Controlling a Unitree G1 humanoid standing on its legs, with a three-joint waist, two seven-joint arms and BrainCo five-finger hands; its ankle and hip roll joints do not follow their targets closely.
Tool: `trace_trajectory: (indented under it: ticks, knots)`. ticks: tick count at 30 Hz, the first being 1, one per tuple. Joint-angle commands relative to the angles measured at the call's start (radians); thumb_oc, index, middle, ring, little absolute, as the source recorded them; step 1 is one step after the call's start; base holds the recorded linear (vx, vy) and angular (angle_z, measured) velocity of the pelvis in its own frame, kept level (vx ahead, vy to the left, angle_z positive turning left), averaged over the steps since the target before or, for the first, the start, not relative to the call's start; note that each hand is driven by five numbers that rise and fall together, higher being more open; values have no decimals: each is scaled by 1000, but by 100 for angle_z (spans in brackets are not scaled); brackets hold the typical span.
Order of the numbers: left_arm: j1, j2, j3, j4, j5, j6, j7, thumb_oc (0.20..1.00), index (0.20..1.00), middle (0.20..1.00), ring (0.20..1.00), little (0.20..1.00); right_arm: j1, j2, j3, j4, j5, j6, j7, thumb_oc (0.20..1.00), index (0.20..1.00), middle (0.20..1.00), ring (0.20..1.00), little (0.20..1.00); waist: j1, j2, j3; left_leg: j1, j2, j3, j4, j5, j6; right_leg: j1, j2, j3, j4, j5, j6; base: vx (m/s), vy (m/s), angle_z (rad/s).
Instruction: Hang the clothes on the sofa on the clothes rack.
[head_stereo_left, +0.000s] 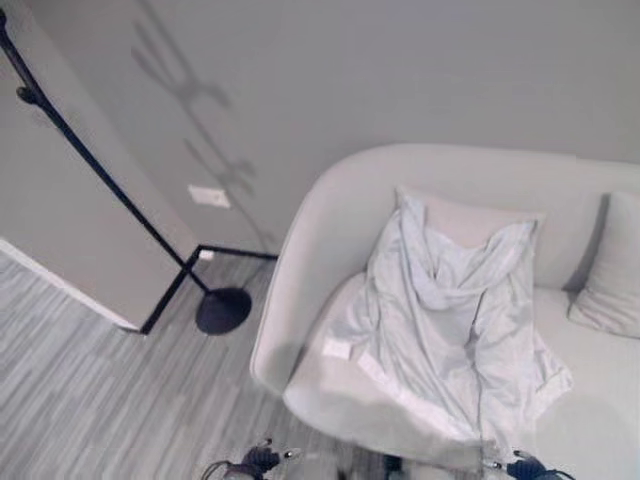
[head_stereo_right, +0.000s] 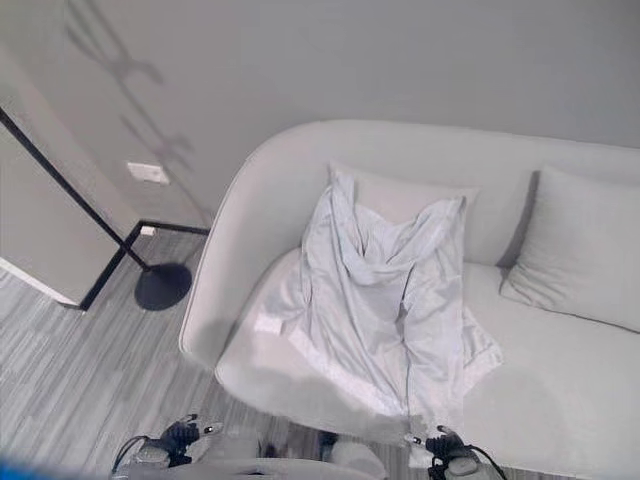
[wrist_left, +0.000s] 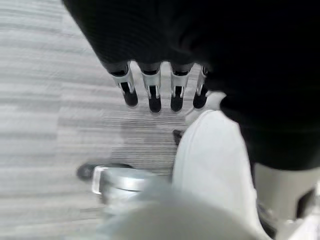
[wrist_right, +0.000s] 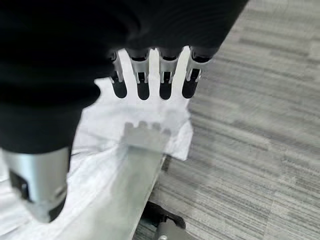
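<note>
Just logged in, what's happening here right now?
Nothing is held yet. A pale garment lies spread over the sofa, draped against a cushion. The black clothes rack stands on the floor beside the sofa. The left hand and right hand hang low with straight fingers, the right one above the garment's hem.

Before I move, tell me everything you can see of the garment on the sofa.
The garment is pale blue-white, thin and slightly shiny, crumpled in soft folds. It lies spread open on the sofa, its top leaning against a cushion at the backrest, its lower part running down over the seat to the front edge, where a corner hangs over. A white band edges one side. Neither hand touches it.
</note>
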Motion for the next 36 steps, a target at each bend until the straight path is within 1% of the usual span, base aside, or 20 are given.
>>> trace_trajectory:
  ticks: [1,2,3,4,5,6,9,12,14,16,17,19,21,22,24,25,26,28,31,36]
  knots:
    - [-31,6,-31,-20,10,-14,0,1000,1000,1000,1000,1000,-5,-35,-7,-19,33,-3,-8,1000,1000,1000,1000,1000,-7,28,19,127,-22,10,-349,-2,83,54,-18,42,16,-52,140,96,101,19]
    - [-29,4,-35,-15,21,-13,-7,1000,1000,1000,1000,1000,-2,-36,-7,-17,32,-2,-7,1000,1000,1000,1000,1000,-4,38,15,127,-44,-3,-419,26,86,55,-8,47,16,-53,142,78,136,10]
    - [-26,3,-35,-5,30,-12,-9,1000,1000,1000,1000,1000,-2,-37,-9,-15,31,-2,-5,1000,1000,1000,1000,1000,-3,54,6,149,-45,-7,-520,47,89,53,8,52,16,-56,145,50,89,-8]
    - [-26,2,-35,-5,30,-12,-9,1000,1000,1000,1000,1000,-2,-37,-9,-15,31,-2,-5,1000,1000,1000,1000,1000,-1,54,9,158,-44,-6,-530,51,89,56,8,54,16,-57,145,69,163,-35]
    - [-21,0,-37,-2,41,-14,-9,1000,1000,1000,1000,1000,-1,-35,-10,-18,21,-2,-6,1000,1000,1000,1000,1000,-12,68,-9,198,-42,-8,-592,69,97,53,17,64,16,-55,153,70,177,-54]
    - [-18,-1,-38,-4,45,-14,-11,1000,1000,1000,1000,1000,2,-33,-7,-18,12,-1,-8,1000,1000,1000,1000,1000,-18,75,-17,215,-41,-5,-615,74,100,49,17,71,16,-55,155,84,238,-56]
    - [-11,3,-37,-2,54,-14,-13,1000,1000,1000,1000,1000,4,-21,-7,-22,4,1,-3,1000,1000,1000,1000,1000,-21,80,-27,231,-38,22,-634,77,108,35,5,87,28,-53,166,26,198,-35]
    - [-14,15,-29,-1,49,-8,-17,1000,1000,1000,1000,1000,-13,-7,5,-30,7,4,-2,1000,1000,1000,1000,1000,-9,81,-5,232,-31,58,-634,79,123,-14,-2,99,128,-69,173,-54,111,-56]
    - [-15,24,-26,0,45,-6,-16,1000,1000,1000,1000,1000,-25,0,10,-40,4,5,-3,1000,1000,1000,1000,1000,4,79,12,233,-24,79,-631,76,131,-51,-9,85,191,-77,188,-82,54,-63]
    - [-11,30,-18,-2,40,-5,-15,1000,1000,1000,1000,1000,-26,4,9,-45,5,4,-3,1000,1000,1000,1000,1000,9,79,19,234,-14,91,-627,72,135,-58,-33,53,211,-80,194,-40,-38,-72]
    - [-10,34,-10,2,37,-5,-12,1000,1000,1000,1000,1000,-26,5,5,-41,4,6,-4,1000,1000,1000,1000,1000,16,83,17,229,-1,92,-622,68,136,-50,-73,26,207,-75,193,-12,-105,-53]
    - [-15,35,-9,1,35,-7,-9,1000,1000,1000,1000,1000,-30,7,-1,-34,0,7,-5,1000,1000,1000,1000,1000,23,88,12,220,18,95,-618,62,131,-38,-127,5,192,-61,197,-7,-136,-20]
    - [-22,40,-7,1,29,-8,-4,1000,1000,1000,1000,1000,-35,8,-6,-31,-3,11,-6,1000,1000,1000,1000,1000,30,85,7,212,35,94,-616,55,125,-31,-174,-3,168,-35,205,9,-168,-4]
    - [-28,43,-5,2,21,-10,-1,1000,1000,1000,1000,1000,-40,8,-8,-32,-3,13,-6,1000,1000,1000,1000,1000,33,80,7,207,44,92,-616,51,120,-45,-197,3,148,-7,214,27,-188,-16]
    - [-32,50,0,3,15,-10,4,1000,1000,1000,1000,1000,-43,7,-12,-35,-1,15,-3,1000,1000,1000,1000,1000,28,64,4,199,45,98,-602,43,111,-38,-215,19,98,16,231,56,-172,-22]
    - [-29,52,2,5,18,-10,4,1000,1000,1000,1000,1000,-40,8,-12,-34,-5,17,-2,1000,1000,1000,1000,1000,32,55,-1,207,43,104,-608,40,108,-24,-218,18,72,24,240,113,-174,-5]
    - [-28,55,2,14,27,-11,4,1000,1000,1000,1000,1000,-31,12,-12,-34,-9,19,-2,1000,1000,1000,1000,1000,36,41,-11,221,44,110,-620,38,99,-12,-219,0,53,25,252,133,-207,10]
    - [-23,51,7,18,25,-12,5,1000,1000,1000,1000,1000,-25,9,-13,-36,-13,19,-1,1000,1000,1000,1000,1000,28,31,-18,232,61,106,-628,43,82,3,-202,-6,38,19,258,113,-226,29]
    - [-33,45,0,14,20,-14,9,1000,1000,1000,1000,1000,-21,1,-15,-36,-6,16,-6,1000,1000,1000,1000,1000,18,27,-17,233,95,92,-634,50,55,7,-174,-17,41,-1,247,47,-228,9]
    - [-41,31,-19,3,20,-17,15,1000,1000,1000,1000,1000,-11,-13,-24,-30,14,6,-13,1000,1000,1000,1000,1000,2,37,-13,238,141,73,-634,59,24,31,-129,-48,40,-44,219,34,-189,15]
